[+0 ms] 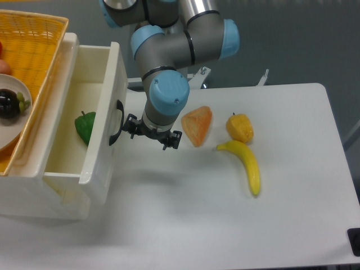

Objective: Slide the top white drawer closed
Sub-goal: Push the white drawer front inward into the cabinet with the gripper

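Gripper [151, 134] sits low at the front panel of the top white drawer [101, 121], just right of its black handle [116, 121] and apparently touching or nearly touching it. The jaws are open; nothing visibly held.

Drawer location: left side of the table [236, 225], projecting rightward out of the cabinet, roughly half open. A green pepper [84, 126] lies inside, close to the inner face of the front panel.

Risks, as judged:
- Contact point is near the middle of the panel. An off-centre push could skew the drawer in its runners and jam it.
- Contact may be on the curved handle. The finger could slip off it and lose the push.
- The pepper may roll or get nudged as the drawer travels; wedging seems unlikely but possible.
- Piece of bread, yellow pepper [240, 127] and banana [247, 164] lie to the right, apart from the arm, so little hazard there.

Drawer appearance: glossy white plastic box, thick walls, rounded rim, interior slightly cream in shade. Yellow woven basket [34, 50] rests atop the cabinet at far left.
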